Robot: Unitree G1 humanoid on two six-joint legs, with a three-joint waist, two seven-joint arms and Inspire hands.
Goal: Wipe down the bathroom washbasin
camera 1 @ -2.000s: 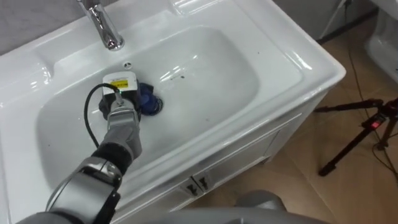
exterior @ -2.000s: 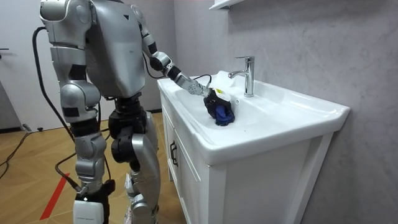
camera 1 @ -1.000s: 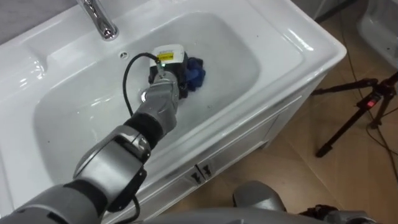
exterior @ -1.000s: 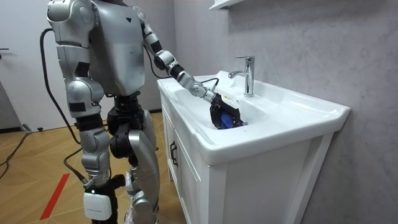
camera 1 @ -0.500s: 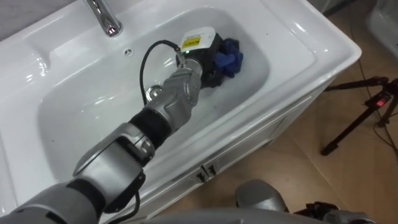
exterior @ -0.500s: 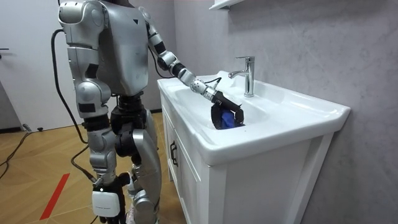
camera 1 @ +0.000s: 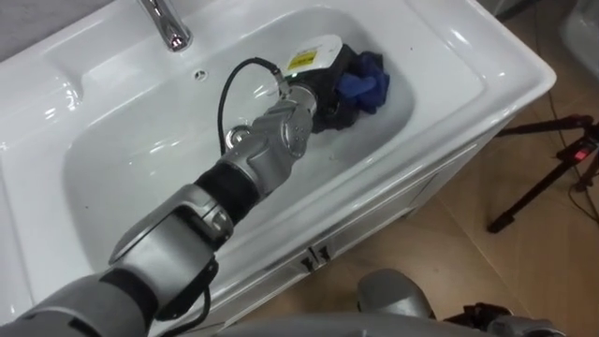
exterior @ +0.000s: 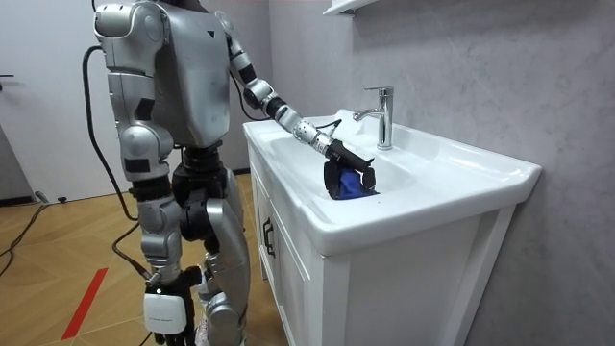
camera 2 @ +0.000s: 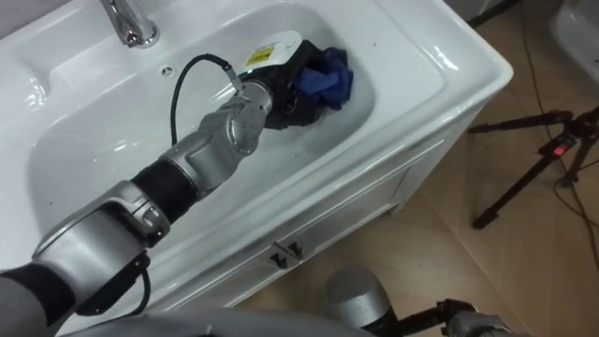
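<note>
Robot hand (camera 1: 321, 95) grips cloth (camera 1: 367, 84) in basin (camera 1: 473, 65) toward its right end.

Left hand (camera 1: 324, 95): front part sunk in the blue cloth (camera 1: 369, 84), so its grip can't be read. W/ the arm it also covers a strip of the basin (camera 1: 473, 58) floor. Room view: cloth's lower part sits behind the basin's near rim. Faucet (camera 1: 168, 26) is cut off by the top edge in both eye views, and the basin's left end by the left edge. Tripod (camera 1: 573, 167) runs off the right edge; its red-lit part is too blurred to ID. White obj. (camera 1: 582, 28) in the top right corner is mostly out of frame, can't tell what. Shelf (exterior: 351, 7) is clipped by the room view's top edge.
</note>
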